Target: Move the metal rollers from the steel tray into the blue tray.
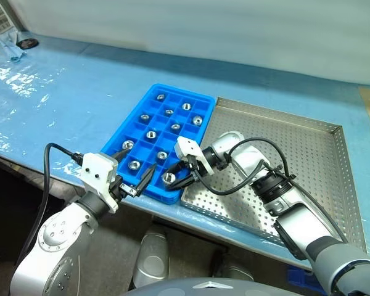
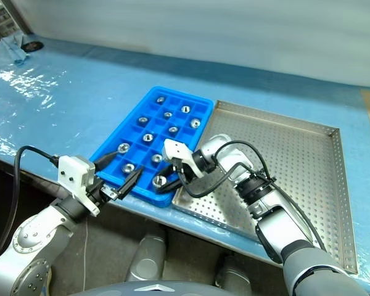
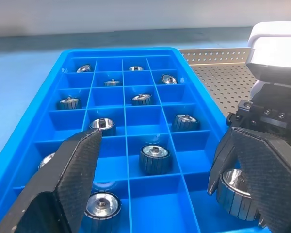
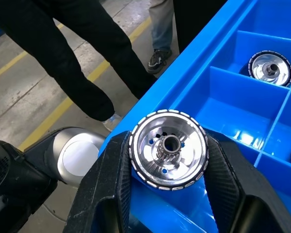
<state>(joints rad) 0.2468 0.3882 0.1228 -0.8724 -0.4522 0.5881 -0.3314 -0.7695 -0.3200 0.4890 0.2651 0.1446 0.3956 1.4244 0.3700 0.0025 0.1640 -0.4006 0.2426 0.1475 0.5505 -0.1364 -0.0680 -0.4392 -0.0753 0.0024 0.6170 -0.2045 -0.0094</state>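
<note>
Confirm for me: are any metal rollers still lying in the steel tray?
No, the steel tray shows only bare perforated floor around the arm; the metal rollers sit in the blue tray.

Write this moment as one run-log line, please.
right gripper: shut on metal roller, above near-corner cell of blue tray | left gripper: jaws open, holding nothing, at tray's near edge | steel tray: no rollers seen

Blue table (image 1: 80, 92), blue tray (image 1: 149, 102), steel tray (image 1: 333, 179)
</note>
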